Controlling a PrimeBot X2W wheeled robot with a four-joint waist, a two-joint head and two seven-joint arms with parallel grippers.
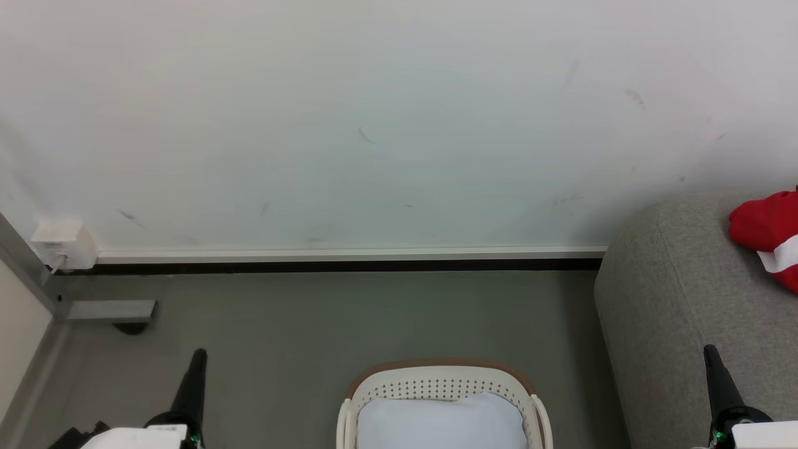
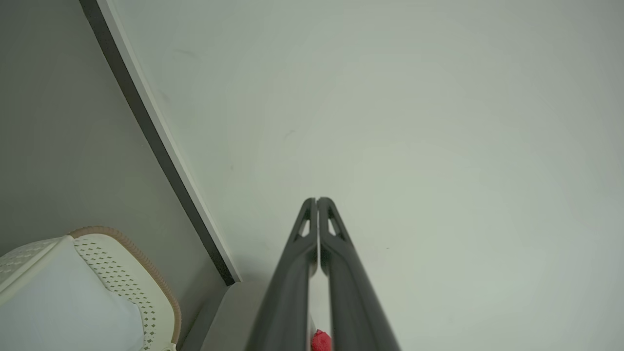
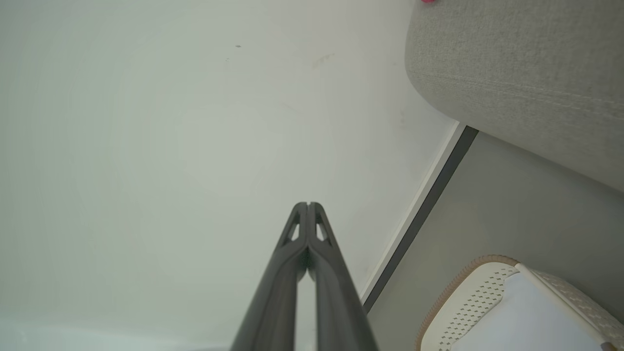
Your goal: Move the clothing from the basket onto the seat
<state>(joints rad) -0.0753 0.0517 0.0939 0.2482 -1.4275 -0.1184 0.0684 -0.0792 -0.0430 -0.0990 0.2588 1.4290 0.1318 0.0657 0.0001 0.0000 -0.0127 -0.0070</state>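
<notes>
At the bottom centre of the head view the basket (image 1: 436, 390) stands on the grey floor (image 1: 312, 318), a pale white cloth (image 1: 439, 424) lying in it. The red clothing (image 1: 765, 226), crossed by a white stripe, lies on the grey seat (image 1: 667, 299) at the right edge, well apart from the basket. The left gripper (image 1: 198, 362) rises at the lower left, the right gripper (image 1: 712, 358) at the lower right before the seat; both have jaws clenched on nothing, pointing towards the white wall (image 1: 374, 125)
</notes>
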